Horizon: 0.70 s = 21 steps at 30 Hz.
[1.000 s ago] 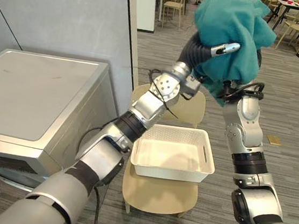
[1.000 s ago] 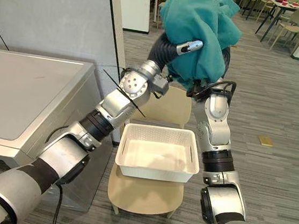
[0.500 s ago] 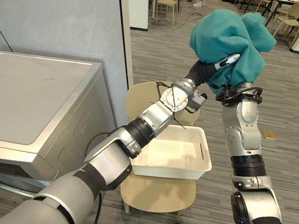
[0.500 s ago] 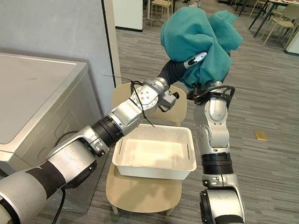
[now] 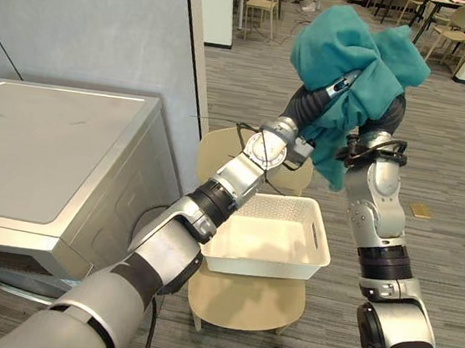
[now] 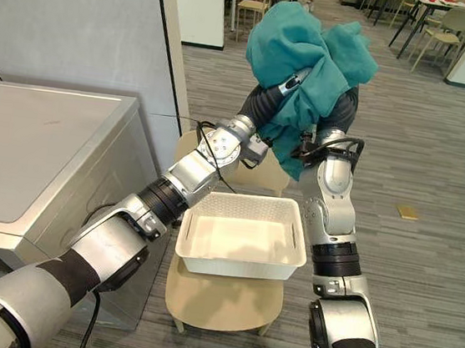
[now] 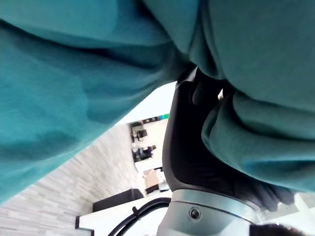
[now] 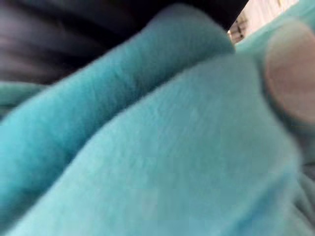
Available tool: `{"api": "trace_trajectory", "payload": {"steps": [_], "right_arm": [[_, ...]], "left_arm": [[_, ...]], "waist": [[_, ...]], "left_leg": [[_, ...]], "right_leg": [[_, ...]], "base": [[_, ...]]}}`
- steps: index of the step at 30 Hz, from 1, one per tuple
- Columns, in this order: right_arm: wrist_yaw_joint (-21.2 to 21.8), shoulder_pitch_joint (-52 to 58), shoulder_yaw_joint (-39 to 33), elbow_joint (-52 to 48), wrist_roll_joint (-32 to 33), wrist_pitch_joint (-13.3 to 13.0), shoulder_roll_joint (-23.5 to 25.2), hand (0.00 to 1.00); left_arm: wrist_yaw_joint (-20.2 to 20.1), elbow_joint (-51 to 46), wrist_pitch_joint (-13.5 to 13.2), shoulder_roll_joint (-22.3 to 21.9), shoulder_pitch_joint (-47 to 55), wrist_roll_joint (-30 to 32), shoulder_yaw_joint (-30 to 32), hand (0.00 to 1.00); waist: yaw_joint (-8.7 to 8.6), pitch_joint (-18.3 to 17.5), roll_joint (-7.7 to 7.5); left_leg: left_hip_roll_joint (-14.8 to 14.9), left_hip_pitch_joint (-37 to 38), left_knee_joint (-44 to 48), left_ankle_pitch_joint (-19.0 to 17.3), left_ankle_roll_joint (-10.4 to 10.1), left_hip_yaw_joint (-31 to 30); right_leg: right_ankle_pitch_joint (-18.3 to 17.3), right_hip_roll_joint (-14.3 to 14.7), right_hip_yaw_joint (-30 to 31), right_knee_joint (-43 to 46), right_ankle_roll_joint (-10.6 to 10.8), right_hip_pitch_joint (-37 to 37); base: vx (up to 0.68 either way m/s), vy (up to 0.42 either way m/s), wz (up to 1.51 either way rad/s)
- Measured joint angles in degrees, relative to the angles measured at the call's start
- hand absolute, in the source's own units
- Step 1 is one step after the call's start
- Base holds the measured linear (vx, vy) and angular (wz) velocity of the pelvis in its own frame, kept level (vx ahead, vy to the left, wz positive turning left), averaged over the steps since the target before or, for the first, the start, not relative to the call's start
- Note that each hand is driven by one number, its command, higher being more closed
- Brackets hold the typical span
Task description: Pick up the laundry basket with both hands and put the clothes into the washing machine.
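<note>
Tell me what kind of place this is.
Probably a canteen or office common area, not a home laundry: a washing machine by a grey wall, carpeted floor, dining chairs behind.

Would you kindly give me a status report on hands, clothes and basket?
Left hand and right hand raised, buried in teal clothes. White basket empty on chair. Washing machine at left, nothing seen in the way.
</note>
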Motion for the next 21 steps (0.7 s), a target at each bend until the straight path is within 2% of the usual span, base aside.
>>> {"api": "trace_trajectory", "payload": {"steps": [3, 6, 7, 8, 10, 12, 14, 17, 19, 21], "right_arm": [[0.4, 1.4, -2.8, -2.4, 0.5, 0.0, -0.3, 0.0], [1.1, 3.2, -9.5, -4.2, 0.7, -0.1, -1.4, 0.0], [0.8, 5.8, -16.1, -5.1, 1.7, -1.4, -2.0, 0.0], [0.7, 6.2, -17.1, -5.1, 1.8, -1.6, -2.1, 0.0], [-0.8, 10.4, -23.8, -5.1, 2.3, -2.4, -3.5, 0.0], [-2.3, 16.2, -31.7, -5.1, 2.0, -2.5, -4.3, 0.0], [-3.8, 20.2, -35.5, -5.1, 0.5, -2.5, -4.4, 0.0], [-3.8, 27.0, -38.9, -5.0, -0.7, -2.3, -3.7, 0.0], [-3.8, 30.8, -41.0, -4.9, -2.0, -2.1, -2.3, 0.0], [-3.4, 36.1, -44.3, -4.8, -2.9, -2.0, 0.8, 0.0]], "left_arm": [[-0.1, -3.8, 0.1, 1.1, 0.1, 0.3, 0.8, 1.0], [0.0, -11.5, 0.0, 3.2, 1.2, 2.5, 5.5, 1.0], [0.3, -17.3, -0.2, 5.4, 3.5, 3.3, 10.9, 1.0], [0.3, -18.3, -0.3, 6.0, 3.9, 3.4, 11.9, 1.0], [1.5, -24.0, -1.0, 9.8, 7.1, 4.5, 18.2, 1.0], [4.1, -31.7, -1.5, 15.3, 12.7, 4.9, 28.2, 1.0], [6.3, -36.9, -2.7, 18.3, 17.1, 5.0, 35.4, 1.0], [8.5, -44.7, -3.8, 21.7, 23.4, 5.5, 44.6, 1.0], [8.9, -49.5, -4.5, 23.3, 28.2, 6.9, 49.2, 1.0], [8.9, -55.3, -5.7, 23.8, 37.1, 8.7, 56.6, 1.0]], "waist": [[0.03, 0.0, -0.01], [0.18, 0.0, 0.01], [0.16, -0.1, 0.13], [0.17, -0.1, 0.13], [0.08, -0.1, 0.22], [0.03, -0.2, 0.69], [0.11, -0.2, 0.94], [0.57, -0.2, 0.99], [1.12, -0.5, 1.31], [1.87, -1.4, 2.29]], "left_leg": [[0.0, 0.0, 0.0, 0.0, 0.0, -0.7], [-0.1, 0.0, 0.0, 0.0, 0.0, -0.9], [-0.1, 0.0, 0.0, 0.0, 0.0, -1.0], [-0.1, 0.0, 0.0, 0.0, 0.0, -1.1], [-0.1, 0.1, 0.0, 0.0, 0.0, -1.1], [-0.1, 0.1, 0.0, 0.0, 0.0, -1.0], [-0.1, 0.1, 0.0, 0.0, 0.0, -1.0], [-0.1, 0.1, 0.0, 0.0, 0.0, -1.1], [-0.1, 0.1, 0.0, -0.2, -0.1, -1.8], [-0.1, -0.2, 0.0, -0.3, -0.2, -2.4]], "right_leg": [[-0.1, -0.1, -0.5, 0.0, 0.1, 0.5], [-0.1, -0.1, -0.9, 0.1, 0.2, 0.6], [-0.3, -0.1, -1.0, 0.3, 0.3, 0.7], [-0.3, -0.1, -1.0, 0.3, 0.4, 0.7], [-0.5, -0.1, -1.0, 0.3, 0.6, 0.7], [-1.0, -0.1, -1.0, 0.4, 1.0, 0.7], [-1.0, -0.1, -1.0, 0.4, 0.9, 0.7], [-1.3, -0.1, -1.4, 0.4, 0.7, 1.1], [-1.6, -0.1, -2.0, 0.4, 0.6, 1.6], [-1.9, -0.2, -2.7, 0.4, 0.5, 1.8]], "base": [[0.0, -0.002, 0.11], [0.0, -0.001, 0.05], [-0.01, 0.001, 0.03], [0.0, 0.0, 0.0], [0.0, 0.0, 0.0], [0.0, 0.0, 0.0], [0.0, 0.0, 0.0], [-0.01, 0.0, 0.07], [0.0, -0.001, 0.16], [0.01, -0.003, 0.15]]}}
